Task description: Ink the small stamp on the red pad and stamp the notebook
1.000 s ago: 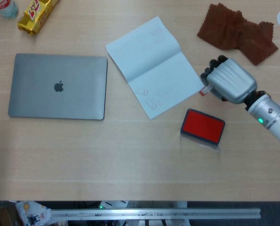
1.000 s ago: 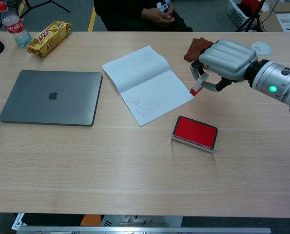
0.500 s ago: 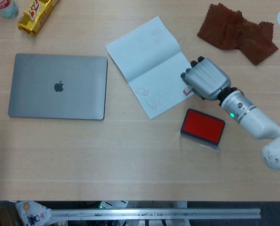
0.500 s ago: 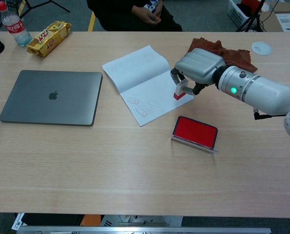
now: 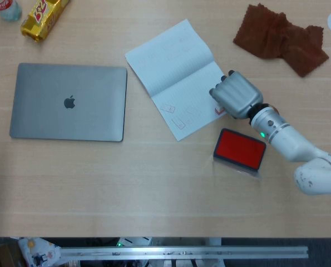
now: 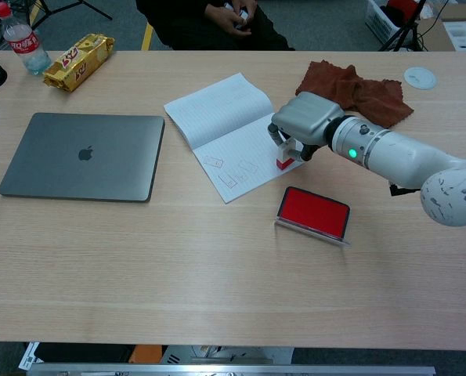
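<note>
A closed grey laptop (image 5: 68,102) lies on the left of the wooden table (image 5: 154,183). To its right an open notebook (image 5: 179,78) lies at an angle, a few faint stamp marks near its near edge. A brown cloth (image 5: 280,38) sits crumpled at the far right. The right hand (image 5: 235,94) is over the notebook's right corner, fingers curled around the small stamp (image 6: 283,161), whose red base meets the page. The red pad (image 5: 239,148) lies open just near of the hand.

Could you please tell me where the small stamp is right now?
In the chest view, the small stamp is held by the right hand at the notebook's lower right corner, just above the red pad.
</note>
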{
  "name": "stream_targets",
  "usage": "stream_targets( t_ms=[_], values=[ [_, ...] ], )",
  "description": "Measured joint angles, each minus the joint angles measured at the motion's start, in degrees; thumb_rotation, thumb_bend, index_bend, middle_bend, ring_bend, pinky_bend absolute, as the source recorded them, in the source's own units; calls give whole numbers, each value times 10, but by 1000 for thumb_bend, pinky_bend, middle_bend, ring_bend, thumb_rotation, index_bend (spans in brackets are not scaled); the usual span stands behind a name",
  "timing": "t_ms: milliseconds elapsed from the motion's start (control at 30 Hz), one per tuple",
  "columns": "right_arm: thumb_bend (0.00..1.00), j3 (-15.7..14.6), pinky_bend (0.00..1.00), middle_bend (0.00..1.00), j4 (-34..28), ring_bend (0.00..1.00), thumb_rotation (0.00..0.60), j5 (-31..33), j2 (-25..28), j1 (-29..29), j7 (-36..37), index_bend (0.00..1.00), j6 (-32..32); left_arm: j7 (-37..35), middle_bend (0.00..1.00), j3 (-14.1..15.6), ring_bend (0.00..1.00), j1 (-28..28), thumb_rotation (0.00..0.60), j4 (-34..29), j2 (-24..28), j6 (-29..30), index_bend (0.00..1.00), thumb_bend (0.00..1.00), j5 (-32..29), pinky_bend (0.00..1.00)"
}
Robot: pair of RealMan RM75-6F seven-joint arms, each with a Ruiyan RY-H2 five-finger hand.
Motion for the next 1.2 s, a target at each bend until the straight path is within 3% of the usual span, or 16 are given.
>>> stream_targets(
  t_ms=[1200],
  values=[
    [456,-21,406,725,61,467,600,10,-45,20,7,913,8,-3,238,-1,266,-1,600,9,-3,-7,240,269,-10,256]
  ],
)
